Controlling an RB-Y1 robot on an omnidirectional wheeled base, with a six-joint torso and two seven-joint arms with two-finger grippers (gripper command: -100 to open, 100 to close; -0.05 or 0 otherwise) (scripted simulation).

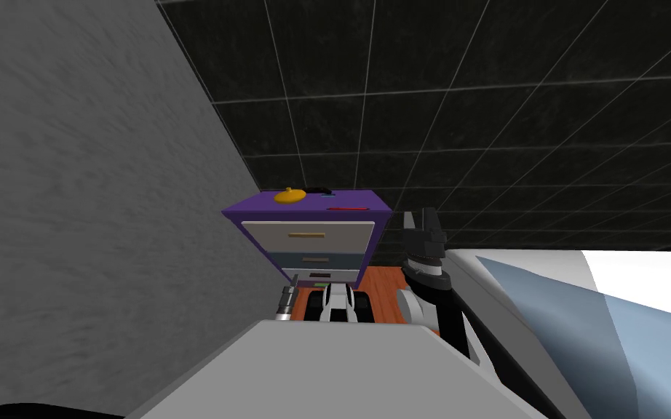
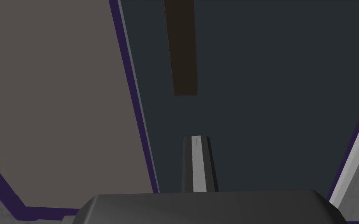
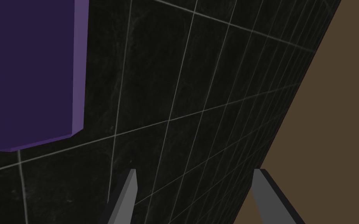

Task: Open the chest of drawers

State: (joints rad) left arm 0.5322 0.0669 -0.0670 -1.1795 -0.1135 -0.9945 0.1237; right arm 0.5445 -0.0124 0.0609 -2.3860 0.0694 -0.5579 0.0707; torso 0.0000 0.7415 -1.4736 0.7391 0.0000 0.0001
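Directly before the left gripper [image 2: 195,140] stands the chest of drawers [image 2: 276,97].

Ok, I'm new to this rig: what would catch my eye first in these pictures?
The purple chest of drawers stands where a grey wall meets a black tiled wall, an orange lump on top. The left gripper, shut, points at its dark second drawer near the brown handle; the right gripper hangs open beside it.

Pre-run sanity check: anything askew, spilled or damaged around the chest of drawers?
Nothing stands out. The chest of drawers stands straight, its four drawers look closed, and the yellow item on top sits flat. Only quirk: the drawer fronts differ in colour.
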